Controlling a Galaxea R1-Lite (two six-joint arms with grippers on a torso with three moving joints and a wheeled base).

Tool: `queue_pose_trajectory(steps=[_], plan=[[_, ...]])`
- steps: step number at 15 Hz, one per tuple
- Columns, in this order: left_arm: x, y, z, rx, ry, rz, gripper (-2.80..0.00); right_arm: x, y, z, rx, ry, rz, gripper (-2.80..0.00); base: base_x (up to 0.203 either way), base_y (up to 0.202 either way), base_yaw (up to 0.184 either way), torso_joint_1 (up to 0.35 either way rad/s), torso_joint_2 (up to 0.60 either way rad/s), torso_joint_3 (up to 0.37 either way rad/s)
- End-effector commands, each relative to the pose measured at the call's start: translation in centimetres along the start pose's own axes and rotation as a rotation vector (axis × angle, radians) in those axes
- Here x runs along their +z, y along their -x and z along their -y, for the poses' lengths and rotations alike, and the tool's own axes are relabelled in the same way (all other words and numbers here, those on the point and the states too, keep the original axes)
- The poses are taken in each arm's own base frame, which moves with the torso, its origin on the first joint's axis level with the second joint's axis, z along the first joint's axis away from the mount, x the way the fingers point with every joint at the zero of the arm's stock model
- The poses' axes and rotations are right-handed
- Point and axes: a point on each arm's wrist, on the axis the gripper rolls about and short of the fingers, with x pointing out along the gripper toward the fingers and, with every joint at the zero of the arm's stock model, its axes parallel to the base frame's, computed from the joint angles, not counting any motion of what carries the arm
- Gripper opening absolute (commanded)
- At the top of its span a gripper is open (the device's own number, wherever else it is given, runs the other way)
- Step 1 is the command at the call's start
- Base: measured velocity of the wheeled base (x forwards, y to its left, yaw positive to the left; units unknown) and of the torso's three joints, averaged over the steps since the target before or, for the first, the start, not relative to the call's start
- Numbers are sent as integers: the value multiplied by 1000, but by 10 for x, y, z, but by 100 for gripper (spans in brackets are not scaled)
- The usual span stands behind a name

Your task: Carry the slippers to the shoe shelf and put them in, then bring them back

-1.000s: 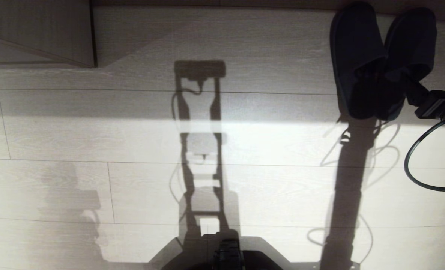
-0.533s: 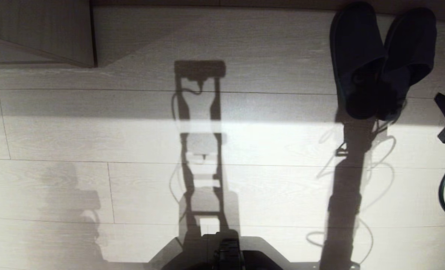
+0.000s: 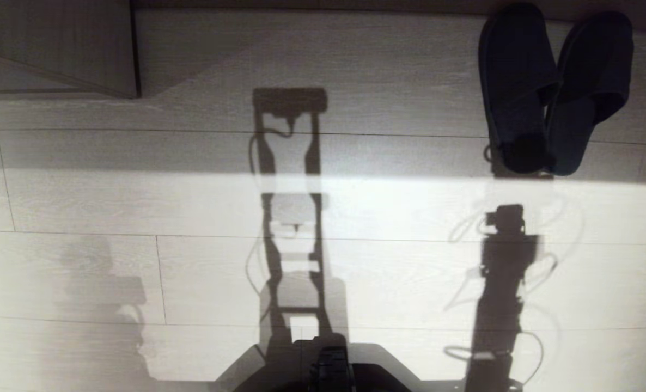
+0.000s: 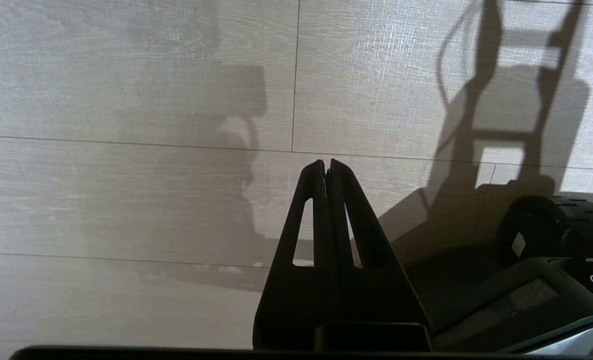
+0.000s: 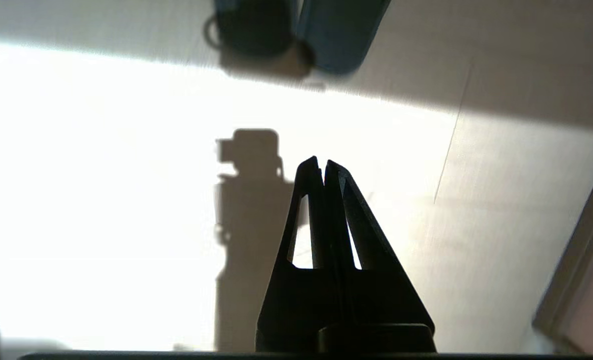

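- At the bottom centre of the head view, the robot's dark base (image 3: 328,367) shows a ribbed black part against the pale wood-grain floor (image 3: 83,207), laid in long planks with thin seams.
- The left gripper (image 4: 327,167) hangs over bare floor in its wrist view; its two matte black, tapered fingers with slotted cut-outs are pressed tip to tip, holding nothing.
- The right gripper (image 5: 321,167) is the same slotted wedge shape, its fingers closed together and empty, above a bright sunlit band of floor with its own blocky shadow beside it.
- Mid-frame in the head view, hard shadows of the robot's frame and arm lie across the lit planks.
- In the upper right, the slippers (image 3: 552,92) lie flat on shaded floor, toes toward the top edge, heels touching and slightly overlapping; they are matte, dark and soft-looking.
- In the upper left, a grey-beige wood-grain panel (image 3: 56,49) meets the floor.
- A second ago the right gripper was at the slippers' heels at the right edge of the head view; now it is out of that view, and the slippers lie where they were.
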Motion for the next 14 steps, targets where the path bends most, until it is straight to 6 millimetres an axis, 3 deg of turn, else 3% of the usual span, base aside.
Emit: queue_pose_trajectory(steps=[1,3,7,14], plan=[[0,0,0,0,1,1,-280,-17,41,1,20,11,69,-280,0,0,0,0,0,0],[0,0,0,0,1,1,-280,-57,64,-1,41,45,20,-280,0,0,0,0,0,0],[0,0,0,0,1,1,-280,-102,88,-5,143,60,-92,-280,0,0,0,0,0,0],[0,0,0,0,1,1,-280,-120,104,-6,197,-51,-90,-280,0,0,0,0,0,0]])
